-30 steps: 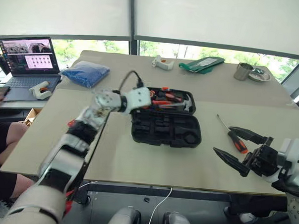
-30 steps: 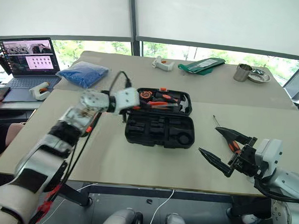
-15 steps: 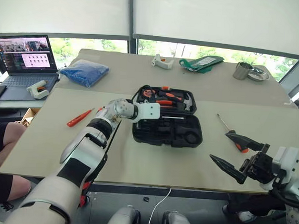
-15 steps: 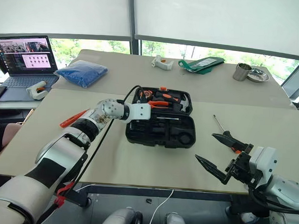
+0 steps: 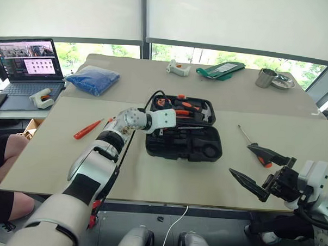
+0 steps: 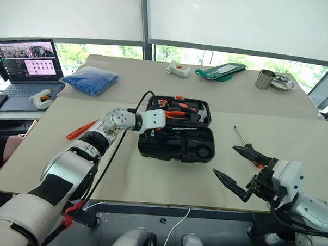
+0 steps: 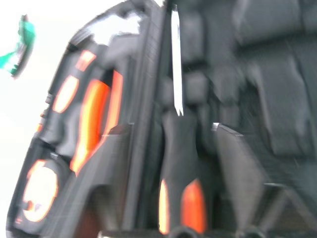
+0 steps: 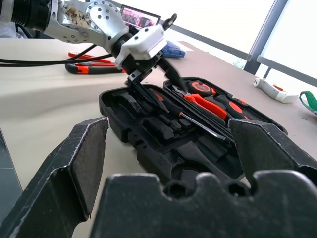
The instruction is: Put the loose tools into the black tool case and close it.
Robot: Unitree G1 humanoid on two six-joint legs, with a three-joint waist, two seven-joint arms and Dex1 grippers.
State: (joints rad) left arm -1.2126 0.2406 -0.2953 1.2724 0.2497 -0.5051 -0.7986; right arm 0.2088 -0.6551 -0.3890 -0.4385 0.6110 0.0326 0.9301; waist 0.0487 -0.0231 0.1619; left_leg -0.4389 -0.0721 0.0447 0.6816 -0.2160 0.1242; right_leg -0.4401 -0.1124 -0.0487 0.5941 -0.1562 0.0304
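1. Your case [image 5: 184, 133] lies open in the middle of the table [image 5: 151, 177], lid half on the far side with orange tools seated in it, the near half showing mostly bare recesses.
2. Your left gripper [image 8: 148, 82] is over the case's left end. Its fingers stand apart on either side of a screwdriver [image 7: 174, 163] that lies along the seam between the two halves. They do not pinch it.
3. Your right gripper [image 5: 260, 171] hangs near the table's front right edge, well apart from the case, jaws spread wide with nothing between them.
4. One loose screwdriver [image 5: 88, 129] lies on the table left of the case, beyond your left arm.
5. Another screwdriver [image 5: 253, 144] lies right of the case, just beyond the right gripper.
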